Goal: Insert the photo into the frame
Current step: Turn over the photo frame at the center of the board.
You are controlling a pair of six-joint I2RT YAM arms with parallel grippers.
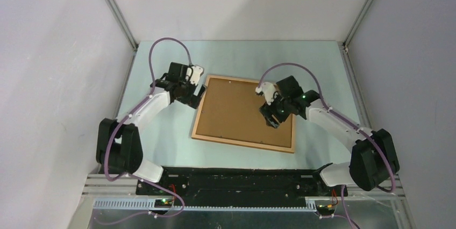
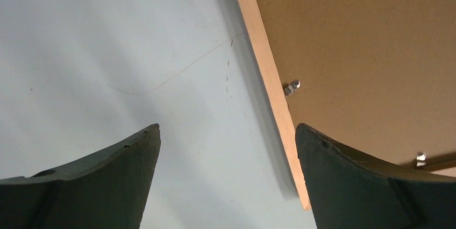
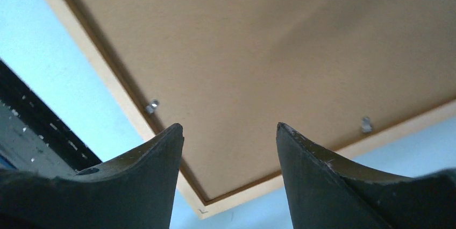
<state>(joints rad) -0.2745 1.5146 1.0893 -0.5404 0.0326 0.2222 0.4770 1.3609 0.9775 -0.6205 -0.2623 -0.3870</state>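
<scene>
The frame (image 1: 200,109) lies face down on the pale table, and the plain brown backing board (image 1: 236,112) fills its back. The photo is hidden from every view. My left gripper (image 1: 200,95) is open and empty, straddling the frame's left rim near its far corner. In the left wrist view (image 2: 227,127) the rim (image 2: 267,73) runs between the fingers and the right finger is over the board (image 2: 365,51). My right gripper (image 1: 272,119) is open and empty above the board's right part. In the right wrist view (image 3: 229,127) it is over the board (image 3: 269,41) near a frame corner (image 3: 114,85).
Small metal tabs (image 2: 292,86) (image 3: 152,106) (image 3: 366,124) stand along the frame's inner edge. The black base rail (image 1: 236,178) runs along the near edge of the table (image 1: 161,127). Grey walls with aluminium posts enclose the table on three sides.
</scene>
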